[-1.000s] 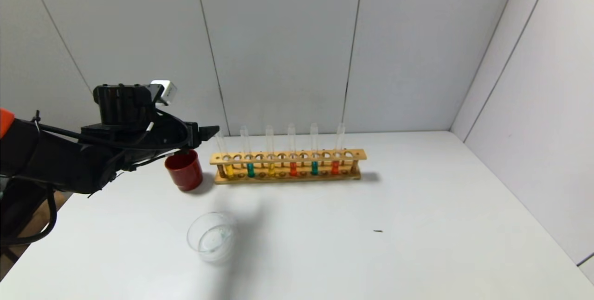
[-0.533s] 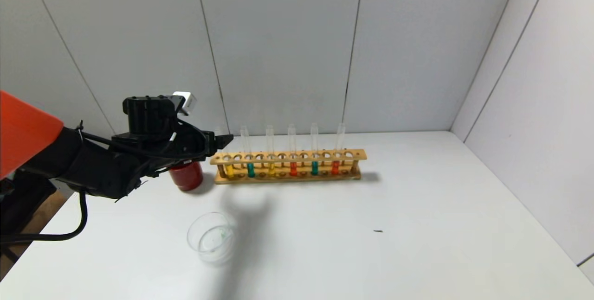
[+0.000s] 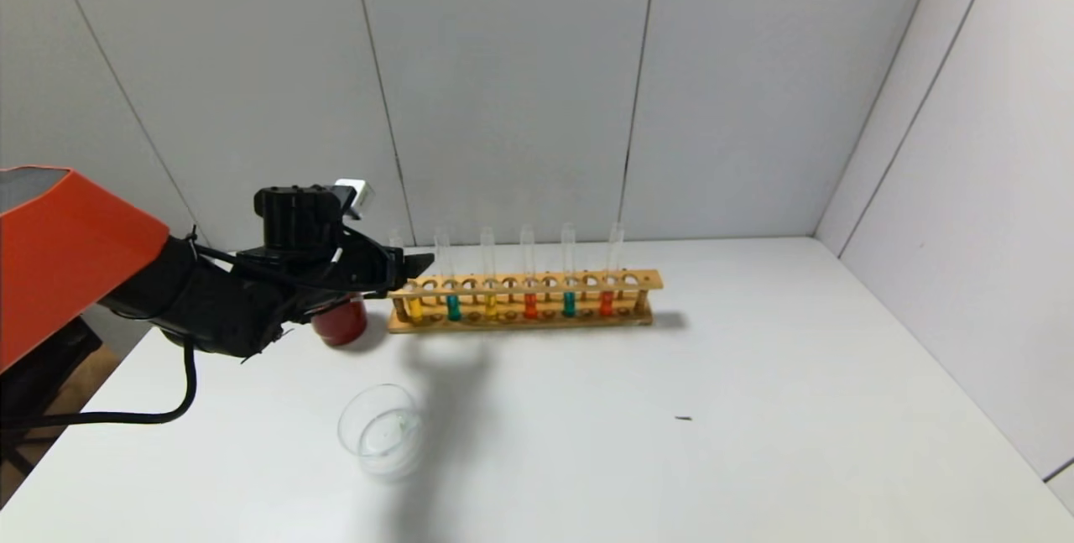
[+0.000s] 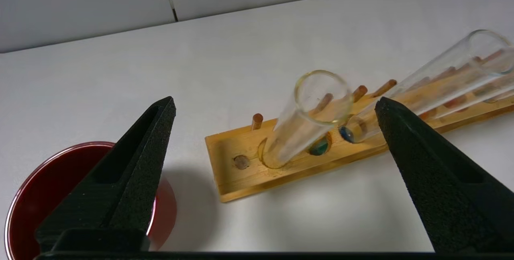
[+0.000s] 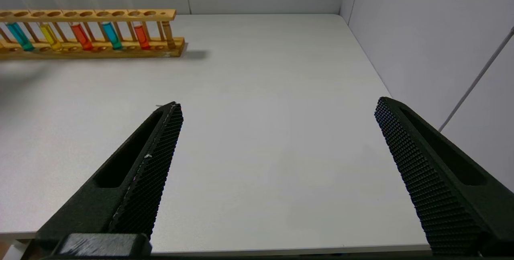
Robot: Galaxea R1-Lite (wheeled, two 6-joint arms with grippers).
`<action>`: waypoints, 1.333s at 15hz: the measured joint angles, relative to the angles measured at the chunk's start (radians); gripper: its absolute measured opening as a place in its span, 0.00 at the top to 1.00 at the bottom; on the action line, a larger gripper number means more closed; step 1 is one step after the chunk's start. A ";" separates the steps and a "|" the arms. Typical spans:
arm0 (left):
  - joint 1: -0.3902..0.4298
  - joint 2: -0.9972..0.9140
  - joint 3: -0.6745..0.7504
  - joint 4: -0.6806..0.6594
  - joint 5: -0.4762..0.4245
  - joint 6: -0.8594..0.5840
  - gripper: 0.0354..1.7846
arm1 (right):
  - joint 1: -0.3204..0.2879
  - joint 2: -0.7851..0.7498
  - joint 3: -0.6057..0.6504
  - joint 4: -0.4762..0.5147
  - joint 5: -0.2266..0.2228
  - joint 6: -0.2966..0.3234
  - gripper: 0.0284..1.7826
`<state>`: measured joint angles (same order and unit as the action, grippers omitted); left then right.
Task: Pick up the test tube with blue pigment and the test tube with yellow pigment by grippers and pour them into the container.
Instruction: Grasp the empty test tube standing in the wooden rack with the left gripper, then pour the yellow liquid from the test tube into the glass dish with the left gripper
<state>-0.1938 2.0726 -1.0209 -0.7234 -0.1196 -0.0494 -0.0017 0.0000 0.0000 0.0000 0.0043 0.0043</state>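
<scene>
A wooden rack (image 3: 520,281) at the back of the table holds several upright tubes. The two test tubes with yellow pigment (image 3: 414,308) (image 3: 491,306) and the two with blue pigment (image 3: 453,306) (image 3: 569,304) stand among orange-red ones. My left gripper (image 3: 415,266) is open at the rack's left end, level with the tube tops. In the left wrist view its gripper (image 4: 275,100) has the end tube's open mouth (image 4: 321,95) between the spread fingers, untouched. The clear glass container (image 3: 382,434) sits on the table in front. My right gripper (image 5: 278,102) is open and empty, high above the table, off to the right.
A dark red cup (image 3: 340,325) stands left of the rack, partly hidden behind my left gripper; it shows under one finger in the left wrist view (image 4: 24,211). The rack also shows far off in the right wrist view (image 5: 92,13). A small dark speck (image 3: 684,418) lies on the table.
My left arm has moved right, from beside the red cup to the rack's left end, and now hides more of the cup. The tubes and dish have not moved.
</scene>
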 joint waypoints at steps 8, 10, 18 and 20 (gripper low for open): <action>-0.015 0.030 -0.031 -0.001 0.004 0.000 0.37 | 0.000 0.000 0.000 0.000 0.000 0.000 0.02; -0.014 0.031 -0.033 -0.001 0.004 0.000 0.59 | 0.000 0.000 0.000 0.000 0.000 0.000 0.02; -0.027 0.007 -0.054 0.013 0.052 0.010 0.84 | 0.000 0.000 0.000 0.000 0.000 0.000 0.02; -0.028 -0.019 -0.089 0.042 0.068 0.022 0.84 | 0.000 0.000 0.000 0.000 0.000 0.000 0.02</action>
<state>-0.2221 2.0536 -1.1098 -0.6815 -0.0519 -0.0272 -0.0017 0.0000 0.0000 0.0000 0.0043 0.0047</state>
